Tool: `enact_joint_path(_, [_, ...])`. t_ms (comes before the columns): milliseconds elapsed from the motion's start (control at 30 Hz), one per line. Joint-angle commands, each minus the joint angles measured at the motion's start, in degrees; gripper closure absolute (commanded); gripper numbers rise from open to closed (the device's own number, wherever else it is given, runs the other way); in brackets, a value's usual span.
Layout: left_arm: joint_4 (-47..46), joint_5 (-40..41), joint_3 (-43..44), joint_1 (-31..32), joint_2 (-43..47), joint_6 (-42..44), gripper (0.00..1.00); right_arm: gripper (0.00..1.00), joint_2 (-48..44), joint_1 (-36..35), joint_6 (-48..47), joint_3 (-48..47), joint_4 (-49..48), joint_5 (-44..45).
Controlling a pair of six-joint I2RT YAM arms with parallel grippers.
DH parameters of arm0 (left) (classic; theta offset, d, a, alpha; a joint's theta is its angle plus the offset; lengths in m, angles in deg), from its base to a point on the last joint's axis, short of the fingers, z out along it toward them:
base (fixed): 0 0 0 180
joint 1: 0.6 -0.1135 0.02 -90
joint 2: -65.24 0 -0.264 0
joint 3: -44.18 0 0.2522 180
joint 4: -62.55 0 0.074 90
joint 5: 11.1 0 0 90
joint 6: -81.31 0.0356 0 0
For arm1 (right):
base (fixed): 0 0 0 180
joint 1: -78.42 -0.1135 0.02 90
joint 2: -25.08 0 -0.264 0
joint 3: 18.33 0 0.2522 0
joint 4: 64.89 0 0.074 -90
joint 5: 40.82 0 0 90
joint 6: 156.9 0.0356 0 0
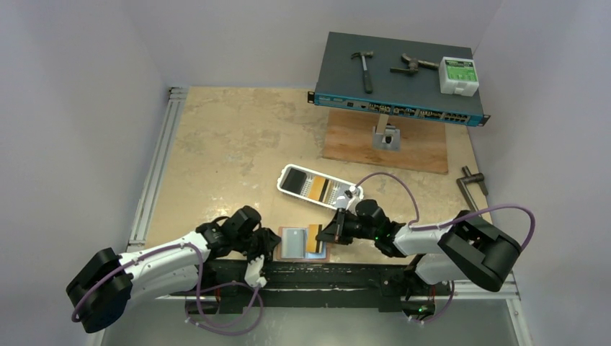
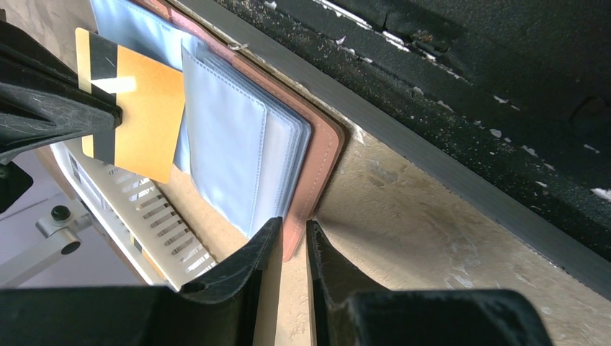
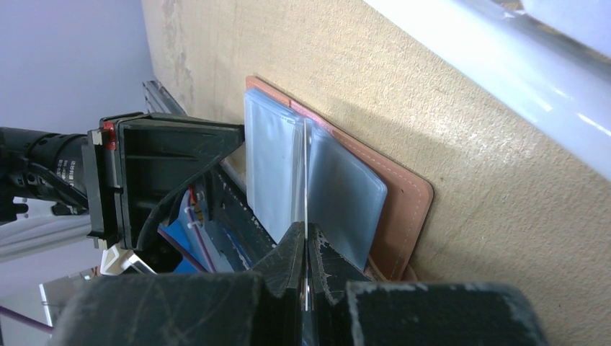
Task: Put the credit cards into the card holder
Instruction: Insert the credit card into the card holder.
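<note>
Nearest to the left wrist camera, the left gripper (image 2: 293, 223) has its jaws almost together. They are at the far left corner of the card holder (image 2: 326, 148), by its reddish-brown leather cover. The card holder lies open and flat on the table (image 1: 238, 144), at the near edge, between the two arms. Its clear sleeves (image 2: 223, 144) lie fanned on the leather. The right gripper (image 3: 306, 228) is pressed together on one end of an orange-yellow card (image 2: 148, 115) with a black stripe. The free end of this card reaches the sleeves, but I cannot tell whether it is inside a pocket. Just behind the card holder stands the white tray (image 2: 166, 231), and more cards (image 1: 295, 182), black and orange, lie in it.
</note>
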Motion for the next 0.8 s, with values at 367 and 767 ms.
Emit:
enact_joint_path(367, [-0.1,-1.4,-0.5,0.5,0.4,-0.6,0.88,1.0,-1.8,0.1,1.9,2.0,-7.8,0.5])
enact_joint_path(767, [-0.3,-1.3,-0.7,0.5,0.8,-0.8,0.91,1.0,4.0,0.1,2.8,1.5,-12.5,-1.0])
